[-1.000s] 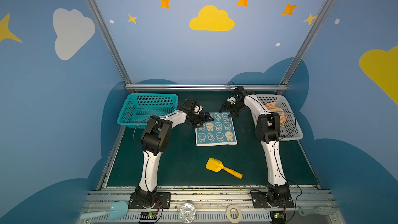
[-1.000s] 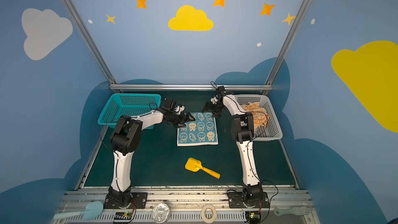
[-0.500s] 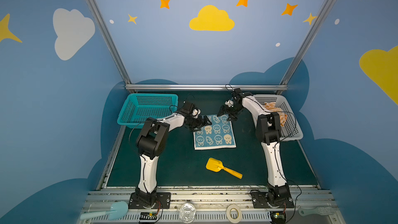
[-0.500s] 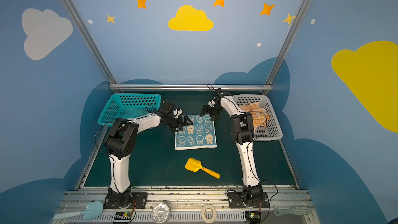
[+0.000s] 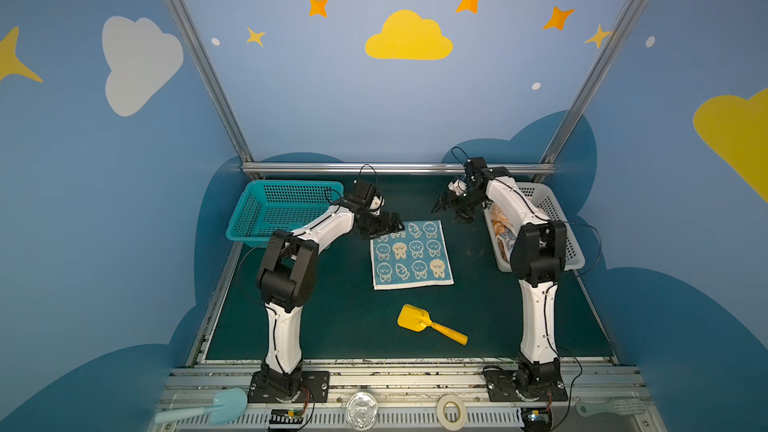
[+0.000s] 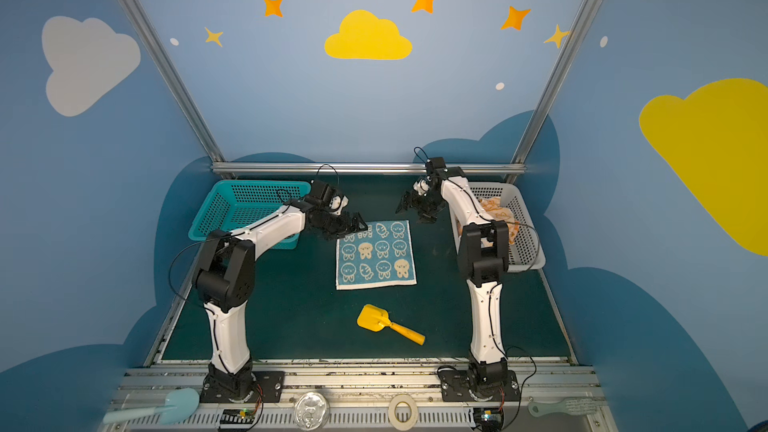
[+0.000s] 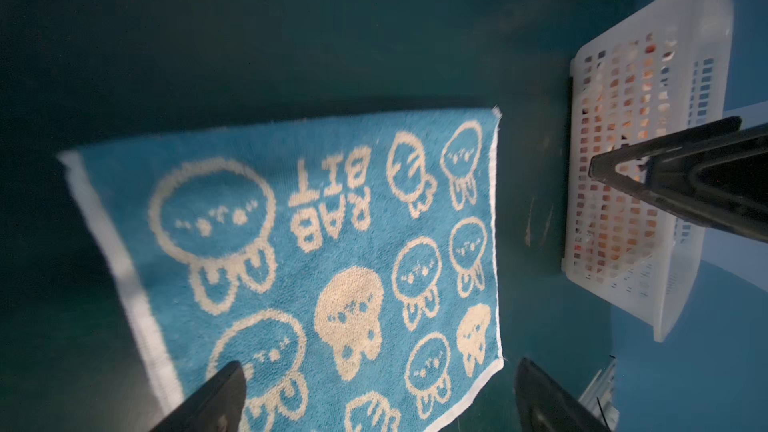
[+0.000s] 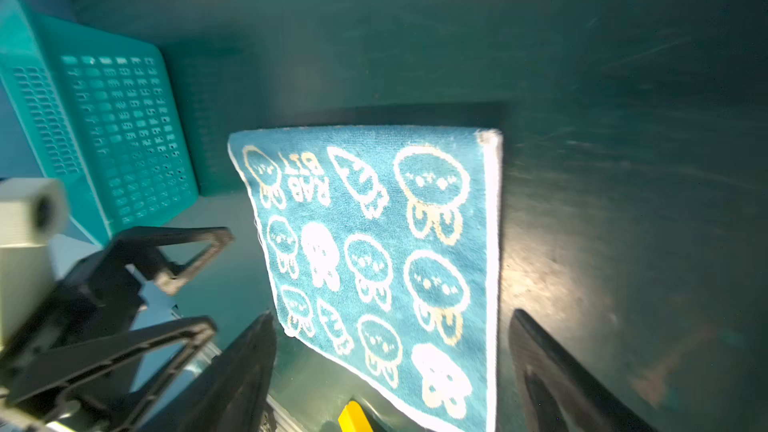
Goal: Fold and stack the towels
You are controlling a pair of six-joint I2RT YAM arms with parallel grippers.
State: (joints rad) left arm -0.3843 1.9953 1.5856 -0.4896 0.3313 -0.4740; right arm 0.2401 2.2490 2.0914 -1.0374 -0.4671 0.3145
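While the blue towel (image 5: 411,254) lies flat on the mat (image 5: 332,326), I see my left gripper (image 5: 394,225) spread wide, empty, over its far left corner, and my right gripper (image 5: 448,214) gaping, empty, near its far right corner.

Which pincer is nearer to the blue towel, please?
Left: the left pincer sits over the far-left corner of the blue towel, while the right pincer hangs just beyond its far-right corner.

A robot lab booth: two arms (image 5: 284,326) bolted to a rail (image 5: 415,379) beside the table (image 5: 345,326), cloud-painted walls (image 5: 332,97) around it.
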